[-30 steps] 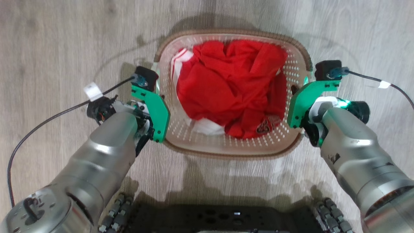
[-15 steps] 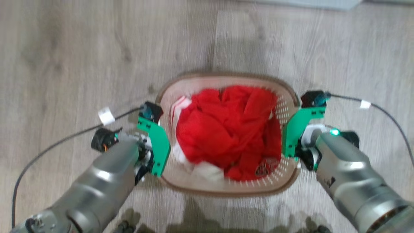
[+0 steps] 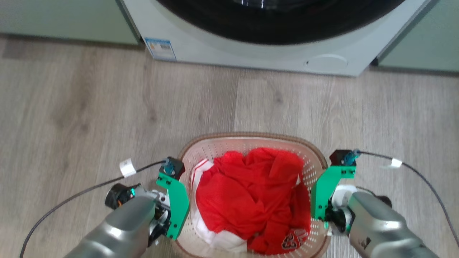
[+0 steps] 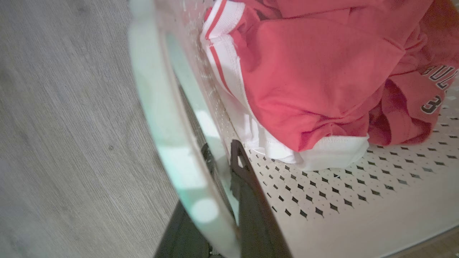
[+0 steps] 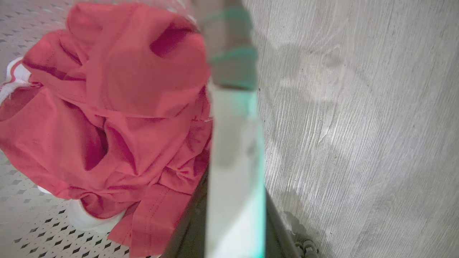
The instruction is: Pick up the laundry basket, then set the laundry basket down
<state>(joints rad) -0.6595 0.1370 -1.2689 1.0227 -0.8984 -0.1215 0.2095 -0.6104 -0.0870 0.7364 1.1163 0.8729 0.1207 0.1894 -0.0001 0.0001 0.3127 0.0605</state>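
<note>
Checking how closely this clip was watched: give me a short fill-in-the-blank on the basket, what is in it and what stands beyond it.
1. The laundry basket holds crumpled ____ clothing.
2. The left gripper and right gripper each clamp one of its white ____.
3. Beyond it, on the wooden floor, stands a white ____ machine.
Missing words: red; handles; washing.

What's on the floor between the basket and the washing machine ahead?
Nothing. In the head view, bare wood floor separates the laundry basket from the washing machine.
</note>
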